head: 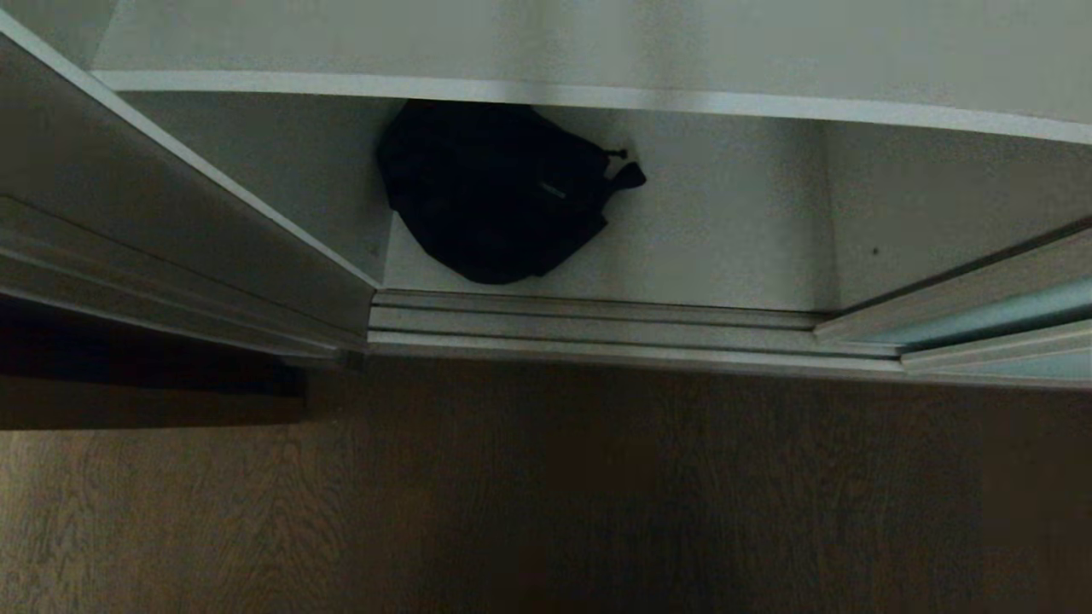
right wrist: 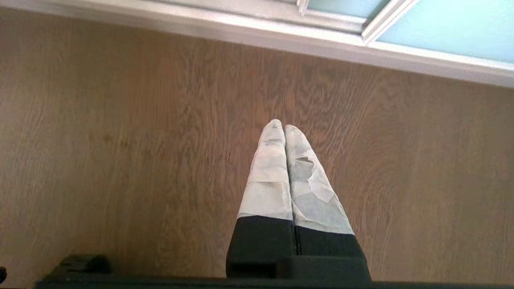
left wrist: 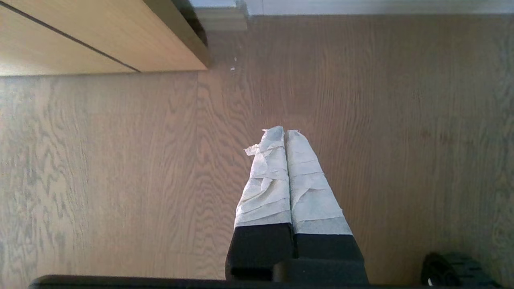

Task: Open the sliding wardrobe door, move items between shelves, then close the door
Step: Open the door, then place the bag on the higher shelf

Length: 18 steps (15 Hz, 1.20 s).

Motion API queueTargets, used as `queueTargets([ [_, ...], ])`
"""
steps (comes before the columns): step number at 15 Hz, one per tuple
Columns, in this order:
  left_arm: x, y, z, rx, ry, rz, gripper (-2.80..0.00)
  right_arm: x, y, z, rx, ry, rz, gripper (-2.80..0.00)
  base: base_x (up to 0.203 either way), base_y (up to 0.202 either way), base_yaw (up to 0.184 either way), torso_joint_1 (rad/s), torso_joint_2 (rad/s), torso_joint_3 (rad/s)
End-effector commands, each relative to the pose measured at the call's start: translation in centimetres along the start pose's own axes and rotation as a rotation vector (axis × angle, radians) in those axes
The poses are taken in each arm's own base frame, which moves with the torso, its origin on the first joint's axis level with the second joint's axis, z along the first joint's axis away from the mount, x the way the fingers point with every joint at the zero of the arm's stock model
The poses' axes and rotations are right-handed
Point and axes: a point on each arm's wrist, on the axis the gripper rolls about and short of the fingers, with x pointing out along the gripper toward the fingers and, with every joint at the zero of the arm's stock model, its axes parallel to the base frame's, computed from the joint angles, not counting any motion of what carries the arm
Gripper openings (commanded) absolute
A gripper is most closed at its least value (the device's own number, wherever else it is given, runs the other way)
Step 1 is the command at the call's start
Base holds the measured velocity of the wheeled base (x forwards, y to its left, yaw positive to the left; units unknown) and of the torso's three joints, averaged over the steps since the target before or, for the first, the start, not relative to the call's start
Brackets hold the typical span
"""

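The wardrobe stands open in the head view. Its sliding wardrobe door, frosted blue-green glass in a silver frame, is pushed to the right; its glass also shows in the right wrist view. A white-grey shelf spans the top. Below it a black bag lies on the bottom board, towards the left. Neither arm shows in the head view. My left gripper and right gripper both hang over the wooden floor, shut and empty, with tape-wrapped fingers pressed together.
A ridged silver floor track runs along the wardrobe's front. The wardrobe's left side wall juts forward. A tan wooden panel stands by the left arm. Brown wood floor lies in front.
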Motion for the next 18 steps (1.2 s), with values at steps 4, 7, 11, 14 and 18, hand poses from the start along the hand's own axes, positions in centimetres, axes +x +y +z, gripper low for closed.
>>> queueTargets([
  [4, 0.0, 0.0, 0.0, 0.006, 0.003, 0.000, -2.80, 0.0, 0.0, 0.0, -0.001, -0.002, 0.001, -2.80, 0.000, 0.000, 0.000, 0.001, 0.00, -0.048],
  [7, 0.0, 0.0, 0.0, -0.002, -0.001, 0.000, -2.80, 0.0, 0.0, 0.0, -0.001, 0.000, 0.001, -2.80, 0.000, 0.000, 0.000, 0.000, 0.00, 0.000],
  [11, -0.5, 0.2, 2.1, 0.012, -0.089, 0.028, -2.80, 0.0, 0.0, 0.0, -0.001, -0.001, 0.001, -2.80, 0.000, 0.000, 0.000, 0.000, 0.00, 0.000],
  [14, -0.7, 0.4, 6.7, 0.096, -0.098, -0.046, -2.80, 0.0, 0.0, 0.0, -0.001, -0.001, 0.001, -2.80, 0.000, 0.000, 0.000, 0.000, 0.00, 0.000],
  [18, 3.2, 0.5, 10.6, 0.357, 0.055, -0.187, -2.80, 0.0, 0.0, 0.0, -0.001, -0.001, 0.001, -2.80, 0.000, 0.000, 0.000, 0.000, 0.00, 0.000],
])
